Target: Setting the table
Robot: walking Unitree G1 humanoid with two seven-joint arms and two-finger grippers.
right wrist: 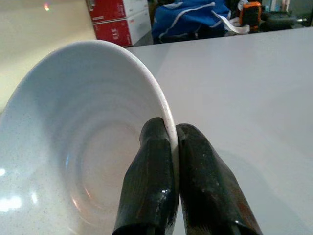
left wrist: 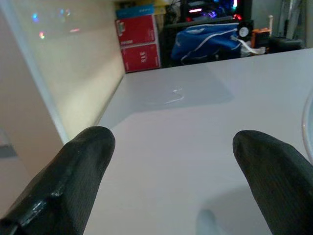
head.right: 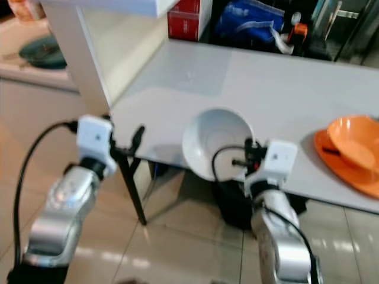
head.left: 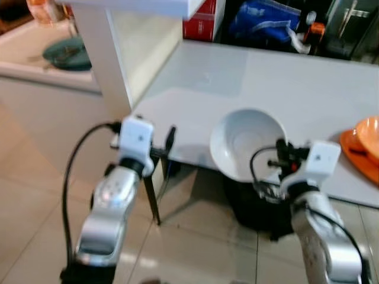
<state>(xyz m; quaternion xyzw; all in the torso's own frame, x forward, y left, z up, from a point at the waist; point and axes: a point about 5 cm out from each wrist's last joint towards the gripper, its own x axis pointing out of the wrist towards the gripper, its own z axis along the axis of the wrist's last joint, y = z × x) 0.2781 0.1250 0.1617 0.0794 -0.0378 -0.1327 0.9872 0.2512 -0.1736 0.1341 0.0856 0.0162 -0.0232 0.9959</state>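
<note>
- Currently right end effector (right wrist: 173,147) pinches the white bowl (head.left: 249,142) by its rim, at the desk (head.left: 308,89) near edge.
- Left end effector (left wrist: 173,161) spread, empty, over the desk's near-left corner.
- Orange dishes (head.right: 354,148) already at the right edge; bowl not yet placed.

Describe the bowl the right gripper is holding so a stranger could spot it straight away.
Start at the big pale grey table and go to its near edge. There, tilted up on its side with its hollow facing up and back toward the robot, is the white bowl, its rim pinched by the right gripper. Unlike the orange bowl on an orange plate to its right, it is plain white and not lying flat.
</note>
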